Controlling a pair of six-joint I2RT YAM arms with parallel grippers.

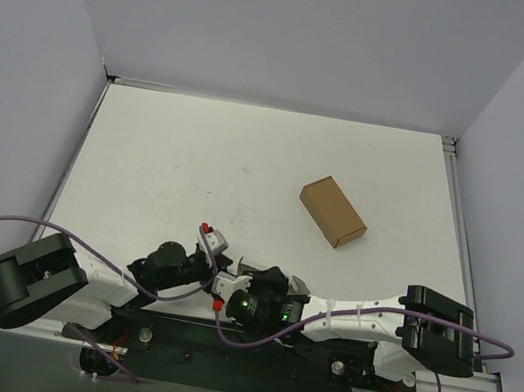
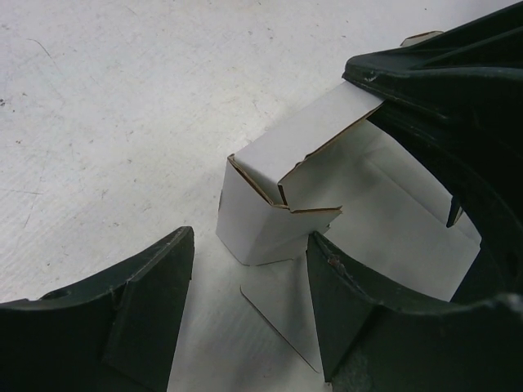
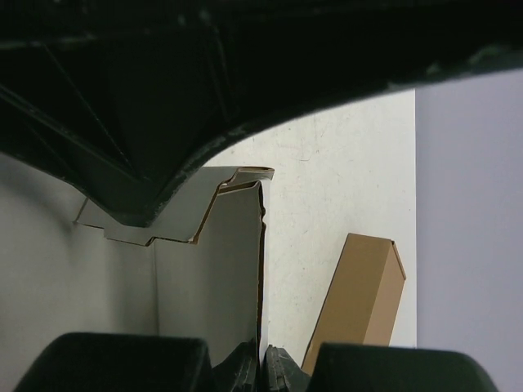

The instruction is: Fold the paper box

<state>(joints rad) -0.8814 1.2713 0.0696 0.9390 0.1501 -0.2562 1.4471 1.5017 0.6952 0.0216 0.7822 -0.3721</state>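
Note:
The paper box point(image 2: 265, 220) is a white card blank, partly folded, with one wall raised and brown-edged tabs at its corner. A flat flap point(image 2: 282, 306) of it lies on the table. My left gripper point(image 2: 249, 273) is open, its fingers point(image 2: 147, 310) either side of that flap, just short of the raised corner. My right gripper point(image 3: 263, 363) is shut on the lower edge of the paper box point(image 3: 208, 278), holding a wall upright. From the top view both grippers point(image 1: 227, 281) meet near the front edge and hide most of the blank.
A closed brown cardboard box point(image 1: 333, 212) lies on the white table point(image 1: 196, 164) to the right of centre, also seen beside the right gripper point(image 3: 359, 302). Grey walls surround the table. Purple cables loop by both arm bases.

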